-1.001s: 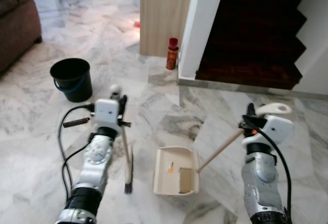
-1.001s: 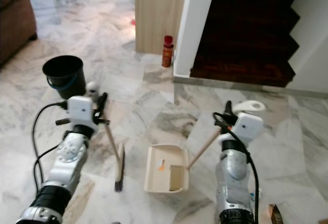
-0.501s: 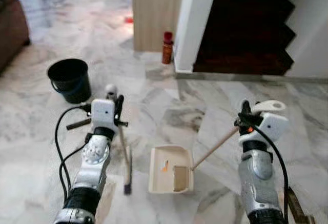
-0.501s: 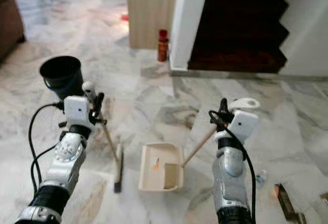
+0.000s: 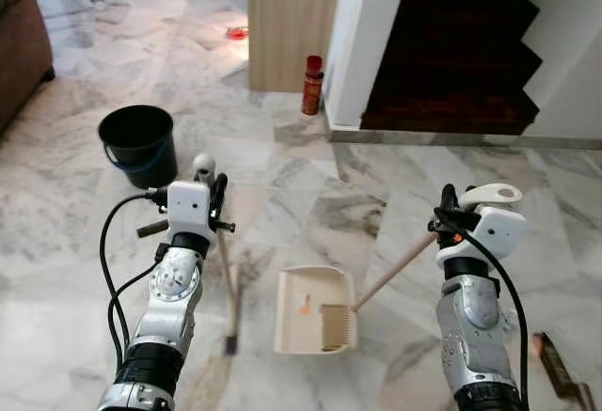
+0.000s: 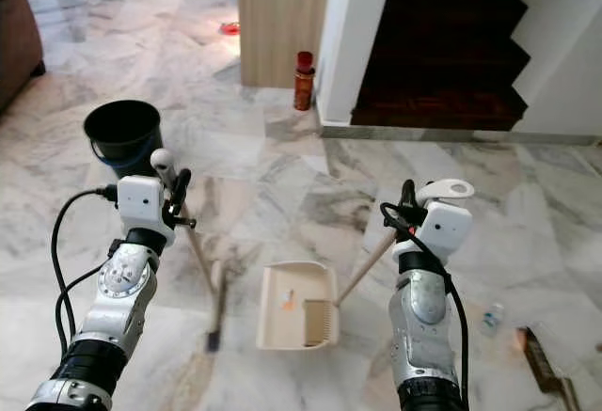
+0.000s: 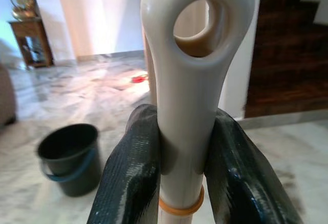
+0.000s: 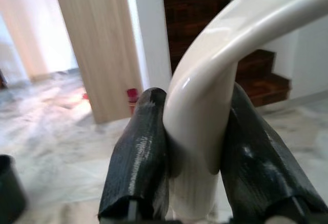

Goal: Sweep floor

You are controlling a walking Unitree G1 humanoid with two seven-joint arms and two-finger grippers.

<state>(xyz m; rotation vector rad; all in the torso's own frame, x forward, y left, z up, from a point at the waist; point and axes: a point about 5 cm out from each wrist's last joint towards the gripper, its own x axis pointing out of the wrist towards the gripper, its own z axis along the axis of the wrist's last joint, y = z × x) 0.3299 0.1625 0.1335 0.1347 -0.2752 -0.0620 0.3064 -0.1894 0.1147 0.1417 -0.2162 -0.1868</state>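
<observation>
I'm seeing my left claw [image 7: 179, 183] clenching the cream plastic top of the broom [image 5: 229, 293], whose end has an oval hanging hole and an orange ring just below the grip, while its thin pale stick is slanting down to a narrow dark brush head resting on the grey-veined marble floor [image 5: 310, 199]. My right claw [image 8: 197, 175] is grasping the curved cream handle of the dustpan [image 5: 315, 310], which is lying flat on the floor just right of the brush head, carrying a small orange scrap and a ribbed comb at its near right corner. I'm reading no brand or writing on either tool; a black bucket [image 5: 137, 145] is standing beyond the left arm.
</observation>
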